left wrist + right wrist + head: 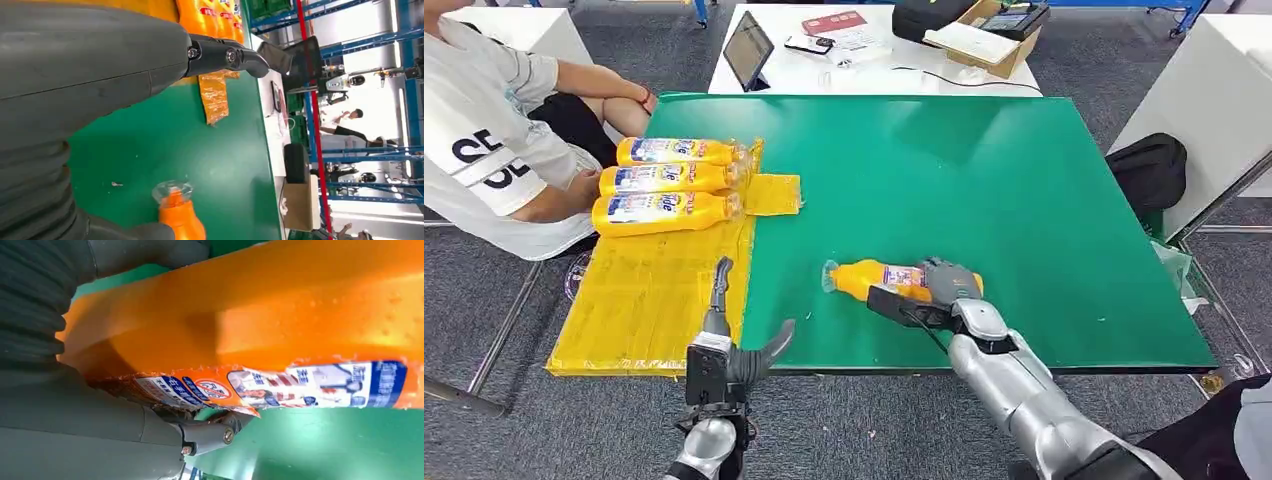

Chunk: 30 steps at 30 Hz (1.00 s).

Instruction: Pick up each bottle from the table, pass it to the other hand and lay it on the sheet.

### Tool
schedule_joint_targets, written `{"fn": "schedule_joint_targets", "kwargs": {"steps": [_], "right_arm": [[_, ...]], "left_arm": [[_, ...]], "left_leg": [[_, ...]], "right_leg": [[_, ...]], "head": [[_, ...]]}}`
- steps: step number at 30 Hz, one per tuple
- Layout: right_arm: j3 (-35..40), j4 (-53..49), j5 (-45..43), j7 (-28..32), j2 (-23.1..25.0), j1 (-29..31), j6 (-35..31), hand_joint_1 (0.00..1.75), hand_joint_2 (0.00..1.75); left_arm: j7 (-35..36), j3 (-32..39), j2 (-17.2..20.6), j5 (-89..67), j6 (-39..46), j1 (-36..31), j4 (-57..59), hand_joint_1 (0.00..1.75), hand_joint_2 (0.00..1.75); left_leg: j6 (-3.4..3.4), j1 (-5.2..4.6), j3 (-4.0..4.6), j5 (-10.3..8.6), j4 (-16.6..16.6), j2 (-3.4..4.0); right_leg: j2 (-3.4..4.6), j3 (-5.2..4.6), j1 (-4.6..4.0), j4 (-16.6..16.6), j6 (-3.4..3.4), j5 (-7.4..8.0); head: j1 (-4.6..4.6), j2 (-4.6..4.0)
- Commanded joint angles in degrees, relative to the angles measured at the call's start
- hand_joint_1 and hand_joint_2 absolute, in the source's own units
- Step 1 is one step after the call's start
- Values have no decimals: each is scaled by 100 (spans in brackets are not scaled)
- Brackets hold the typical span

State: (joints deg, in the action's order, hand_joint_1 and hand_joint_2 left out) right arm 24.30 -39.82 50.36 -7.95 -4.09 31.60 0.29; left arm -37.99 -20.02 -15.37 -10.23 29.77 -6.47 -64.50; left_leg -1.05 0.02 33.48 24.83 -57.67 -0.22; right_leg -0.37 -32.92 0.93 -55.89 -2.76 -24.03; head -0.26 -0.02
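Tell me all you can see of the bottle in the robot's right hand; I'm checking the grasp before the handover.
The bottle is orange plastic with a clear cap and a blue, white and red label whose edge is peeling. It is on its side with the green table below, cap pointing toward the yellow sheet but short of it. The right hand wraps its base end. Whether it is lifted off the table cannot be told. The left hand hangs apart from it.

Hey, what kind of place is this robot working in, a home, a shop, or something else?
Probably a lab or industrial test hall, not a home: blue steel racking lines the room, a seated person watches beside the green table, and a tablet stands on a white desk behind.
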Motion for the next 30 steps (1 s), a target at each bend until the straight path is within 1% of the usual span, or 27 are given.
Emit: {"fn": "schedule_joint_targets", "kwargs": {"steps": [1, 6, 8, 9, 11, 12, 13, 16, 17, 18, 19, 21, 23, 25, 26, 27, 29, 30], "right_arm": [[103, 747, -234, 111, -122, -343, 238, 173, 175], [-21, 610, -482, 314, -58, -381, -14, 175, 175], [-324, 292, -876, 676, 131, -453, -519, 175, 175], [-418, 124, -1026, 826, 211, -504, -672, 175, 175], [-614, -509, -1368, 1336, 349, -717, -1096, 175, 175], [-665, -696, -1449, 1480, 378, -780, -1246, 175, 175], [-634, -895, -1462, 1437, 362, -846, -1218, 175, 175], [-637, -904, -1462, 1437, 349, -846, -1218, 175, 175], [-800, -1146, -1644, 1716, 405, -991, -1472, 175, 175], [-804, -1268, -1645, 1835, 411, -1042, -1611, 175, 175], [-1014, -1614, -1888, 2158, 528, -1218, -1968, 175, 175], [-1150, -2182, -2013, 2408, 612, -1469, -2416, 175, 175], [-1207, -2440, -2070, 2498, 642, -1586, -2578, 175, 175], [-1318, -2601, -2174, 2731, 702, -1679, -2861, 175, 175], [-1386, -2688, -2310, 2920, 749, -1726, -2980, 175, 175], [-1372, -2637, -2228, 2963, 737, -1716, -3128, 175, 175], [-1384, -2498, -2117, 3062, 772, -1673, -3396, 175, 175], [-1351, -2263, -2077, 3156, 793, -1605, -3489, 175, 175]], "left_arm": [[20, -157, 63, 62, -34, -291, 507, 0, 175], [-17, -161, 72, 110, 32, -262, 476, 0, 175], [-26, -144, 94, 138, 125, -196, 369, 0, 175], [-30, -146, 112, 147, 138, -155, 303, 0, 175], [-52, -141, 147, 167, 175, -74, 166, 0, 175], [-59, -136, 152, 174, 183, -59, 143, 0, 175], [-60, -141, 163, 182, 177, -39, 107, 0, 175], [-60, -141, 161, 182, 177, -41, 106, 0, 175], [-71, -142, 158, 186, 193, -41, 104, 0, 175], [-78, -153, 165, 195, 187, -37, 90, 0, 175], [-88, -172, 170, 217, 176, -24, 53, 0, 175], [-92, -240, 187, 280, 124, -23, 5, 0, 175], [-82, -283, 202, 310, 88, -28, -19, 0, 175], [-2, -345, 235, 517, -136, -4, -118, 0, 175], [50, -413, 284, 680, -358, 18, -224, 0, 175], [139, -466, 331, 854, -606, 40, -322, 0, 175], [413, -547, 445, 1460, -1490, 65, -491, 0, 175], [570, -635, 573, 1652, -1927, 46, -561, 0, 175]], "left_leg": [[6, 9, -9, -6, 14, -30], [1, 7, -11, 2, 7, -17], [2, 8, -11, 0, 12, -19], [5, 11, -7, -2, 14, -17], [5, 10, -3, -1, 14, -8], [4, 9, 0, -1, 18, -2], [3, 9, -6, 6, 8, 11], [4, 6, 2, 6, 5, 22], [3, 5, 4, 6, 4, 29], [7, 5, 7, 3, 7, 24], [4, 8, 9, 3, 4, 17], [4, 9, 17, 1, 4, 9], [6, 10, 31, 4, 1, 9], [2, 7, 57, 1, 2, 8], [5, 10, 58, 6, 1, 11], [2, 8, 68, 2, 2, 7], [3, 8, 69, 5, 3, 8], [2, 7, 79, 1, 3, 11]], "right_leg": [[-29, 23, -10, 24, 11, 0], [-17, 22, -8, 20, 6, -3], [-20, 24, -9, 25, 8, -1], [-17, 21, -12, 30, 13, 3], [-8, 21, -11, 27, 14, 4], [-2, 71, -10, 29, 11, 7], [8, 72, -10, 18, 11, 6], [15, 62, -8, 11, 11, 11], [16, 57, -6, 10, 11, 11], [10, 53, -8, 11, 15, 11], [4, 51, -11, 11, 11, 10], [-2, 47, -14, 9, 11, 8], [4, 34, -14, 3, 13, 5], [7, 13, -11, 1, 7, 7], [11, 11, -13, 0, 12, 4], [6, 2, -11, 1, 8, 6], [7, 3, -11, 1, 9, 3], [10, -7, -10, 3, 6, 9]], "head": [[0, 2], [0, 2], [2, 2], [0, 0], [2, 2], [2, 2], [2, 2], [0, 2], [0, 2], [-2, 2], [0, 0], [2, 0], [0, 2], [2, 2], [-2, 2], [0, 2], [0, 2], [0, 2]]}}
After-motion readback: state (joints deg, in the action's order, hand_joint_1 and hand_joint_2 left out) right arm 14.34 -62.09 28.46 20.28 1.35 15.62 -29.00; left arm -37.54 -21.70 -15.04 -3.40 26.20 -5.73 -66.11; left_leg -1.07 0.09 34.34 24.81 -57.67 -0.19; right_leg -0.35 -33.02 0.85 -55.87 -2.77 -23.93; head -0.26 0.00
